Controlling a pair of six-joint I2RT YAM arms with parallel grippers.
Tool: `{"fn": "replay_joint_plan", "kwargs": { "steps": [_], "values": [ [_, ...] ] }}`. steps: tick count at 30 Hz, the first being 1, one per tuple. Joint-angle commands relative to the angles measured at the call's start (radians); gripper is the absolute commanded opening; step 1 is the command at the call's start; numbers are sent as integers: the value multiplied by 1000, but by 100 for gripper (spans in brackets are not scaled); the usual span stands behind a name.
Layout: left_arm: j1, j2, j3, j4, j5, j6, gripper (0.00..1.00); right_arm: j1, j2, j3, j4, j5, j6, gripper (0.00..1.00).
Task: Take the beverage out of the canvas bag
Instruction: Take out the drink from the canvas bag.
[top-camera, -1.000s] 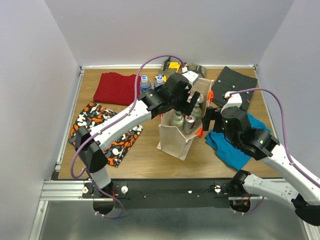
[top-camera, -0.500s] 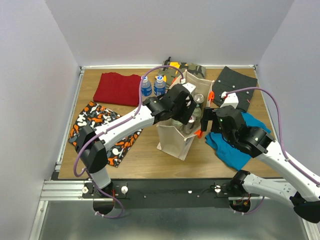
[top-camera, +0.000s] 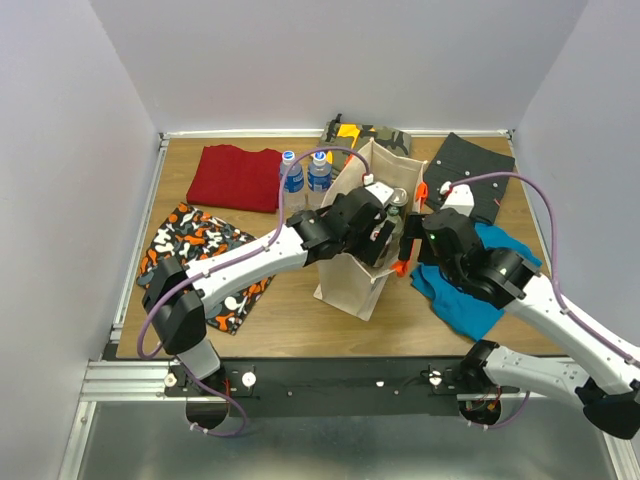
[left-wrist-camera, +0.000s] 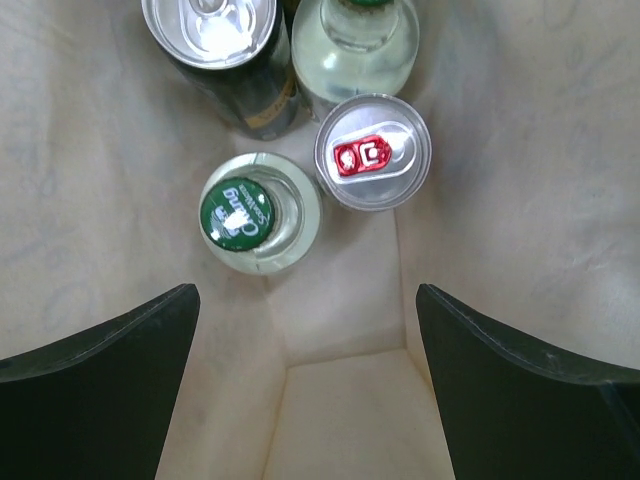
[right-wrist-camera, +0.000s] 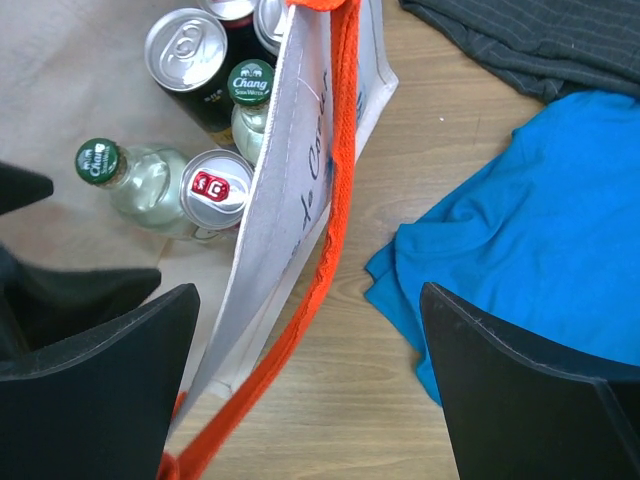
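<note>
2 pincers gape: left pincer (left-wrist-camera: 305, 320) down inside the canvas bag (top-camera: 345, 285), right pincer (right-wrist-camera: 310, 310) over its wall.

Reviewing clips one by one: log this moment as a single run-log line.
left gripper: open, at canvas bag mouth above green-capped bottle | right gripper: open, over bag wall and orange handle | held: nothing

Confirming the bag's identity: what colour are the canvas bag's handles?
Bright orange; the handle shows best in the right wrist view.
</note>
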Motion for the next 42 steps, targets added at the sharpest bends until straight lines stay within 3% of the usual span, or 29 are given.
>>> {"fn": "replay_joint_plan", "kwargs": {
  "steps": [1,12,18,29,42],
  "values": [
    [-10,-56,-32,36,-52,2,99,6,45,28,-57,76,89,100],
    [5,-35,113,-4,-82,32,99,8,-14,36,72,252,131,100],
    [10,22,239,-61,4,36,99,8,-14,50,185,302,4,100],
    [17,-24,205,10,55,10,99,5,49,62,41,136,-65,100],
    [22,4,169,17,37,-88,99,-199,42,80,42,-112,-158,100]
  ]
}}
